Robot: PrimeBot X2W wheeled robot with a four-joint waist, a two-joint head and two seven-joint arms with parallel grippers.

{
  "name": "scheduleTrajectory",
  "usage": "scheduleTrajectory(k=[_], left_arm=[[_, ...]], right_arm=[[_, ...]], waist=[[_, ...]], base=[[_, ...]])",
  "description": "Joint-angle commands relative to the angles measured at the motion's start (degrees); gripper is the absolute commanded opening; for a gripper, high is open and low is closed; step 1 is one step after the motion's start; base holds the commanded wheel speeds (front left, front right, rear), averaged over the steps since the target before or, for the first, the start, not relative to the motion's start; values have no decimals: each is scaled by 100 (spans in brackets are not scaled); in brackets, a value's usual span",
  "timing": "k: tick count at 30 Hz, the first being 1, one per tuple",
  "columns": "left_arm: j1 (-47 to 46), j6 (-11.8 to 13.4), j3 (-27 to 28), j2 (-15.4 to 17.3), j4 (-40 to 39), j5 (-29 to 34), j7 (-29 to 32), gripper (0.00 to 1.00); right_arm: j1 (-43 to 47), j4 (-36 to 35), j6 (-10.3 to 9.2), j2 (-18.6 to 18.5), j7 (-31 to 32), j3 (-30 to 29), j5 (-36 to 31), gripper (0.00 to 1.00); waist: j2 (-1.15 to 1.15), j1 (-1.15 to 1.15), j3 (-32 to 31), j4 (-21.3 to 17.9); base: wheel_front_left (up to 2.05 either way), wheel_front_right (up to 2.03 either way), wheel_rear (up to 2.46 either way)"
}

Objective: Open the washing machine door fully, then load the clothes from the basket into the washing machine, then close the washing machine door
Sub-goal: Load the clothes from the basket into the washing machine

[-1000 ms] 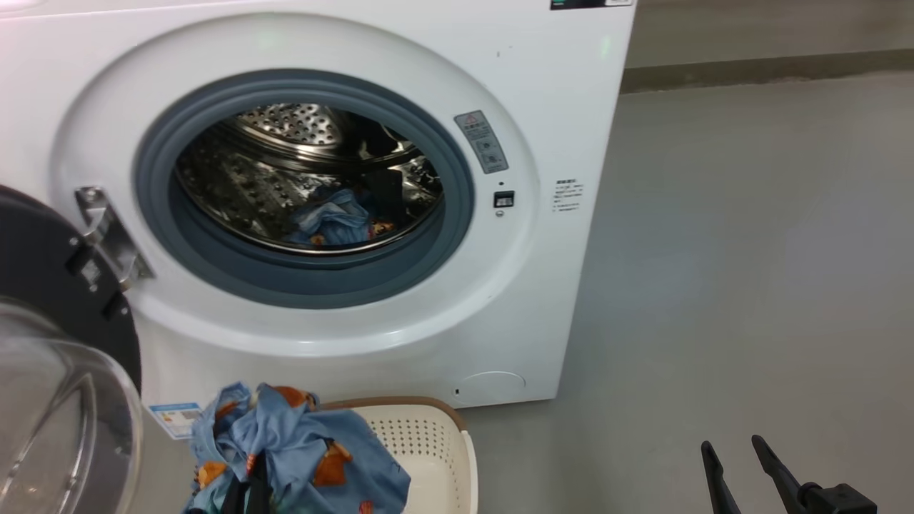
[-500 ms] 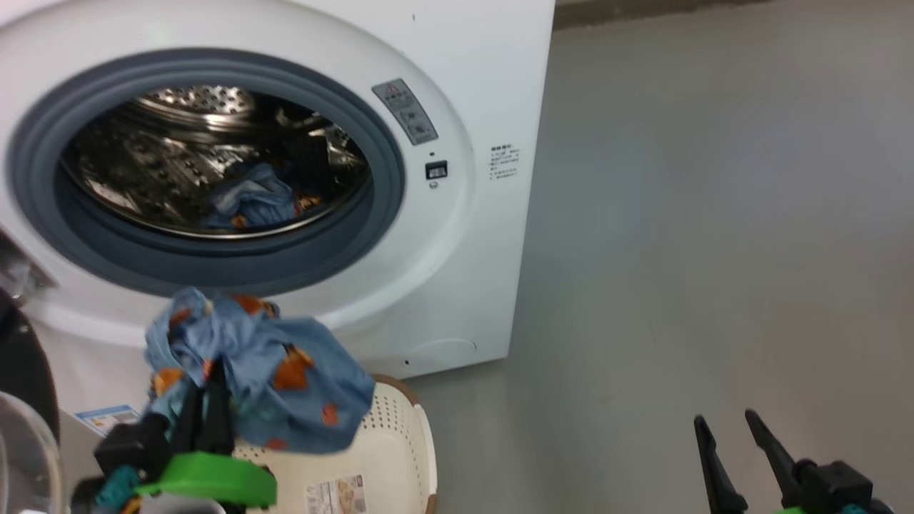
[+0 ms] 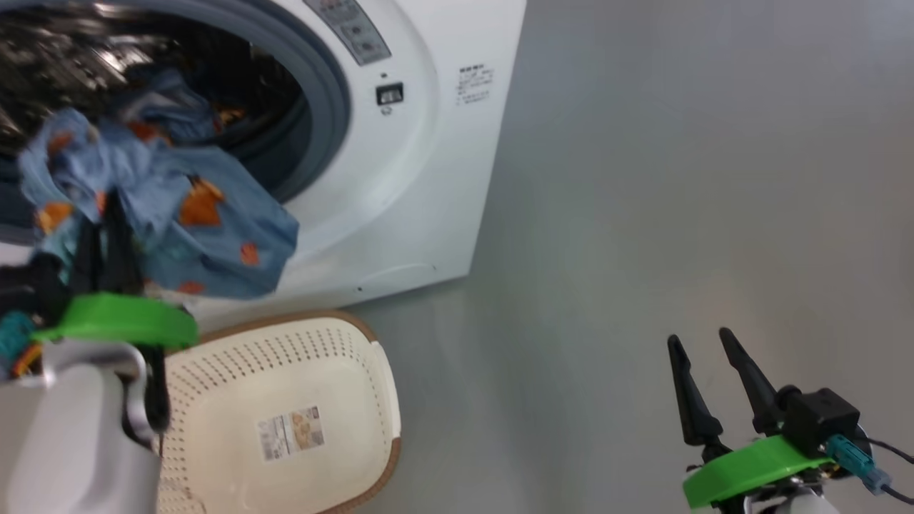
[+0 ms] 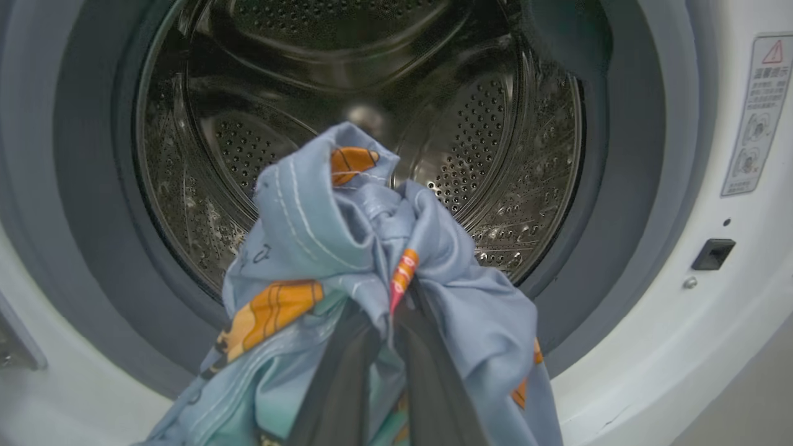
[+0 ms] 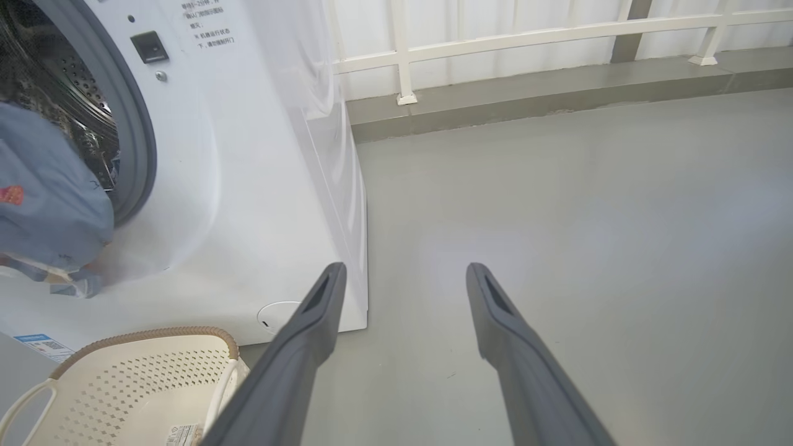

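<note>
Two pincers you see: your left pincer [image 4: 391, 310] clenched on clothes [image 3: 178, 207], bunch pointing into washing machine [image 3: 428, 143] mouth, tails hanging down; basket [image 3: 285, 357] on floor [image 3: 643, 178] below. Your right pincer [image 3: 698, 337] spread, holding nothing.

The basket [image 3: 300, 357] stands on the floor [image 3: 643, 214] before the washing machine [image 3: 428, 164], the clothes [image 3: 178, 221] higher up at its opening.

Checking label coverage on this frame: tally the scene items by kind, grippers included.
Washing machine: 1
Basket: 1
Garments: 2 (held garment; drum garment, blurred)
Grippers: 2 (left gripper shut on the held garment; right gripper open)
Total: 6
</note>
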Motion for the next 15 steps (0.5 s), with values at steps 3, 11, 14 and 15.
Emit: scheduleTrajectory(k=[3,11,14,15], left_arm=[[-650,-78,295,328,117,12,-66,0],[-1608,-38,363,487,719,69,-68,0],[-1932,-55,398,556,1028,77,-68,0],[-2027,-55,393,591,1163,99,-68,0]], right_arm=[[-265,-127,9,-38,-27,256,99,100],[-476,-129,9,-37,-27,357,207,100],[-523,-131,9,-37,-27,404,230,100],[-535,-127,9,-37,-27,425,238,100]], waist=[[0,0,576,-347],[0,0,885,-554],[0,0,963,-632],[0,0,984,-662]], base=[[0,0,0],[0,0,0],[0,0,0],[0,0,0]])
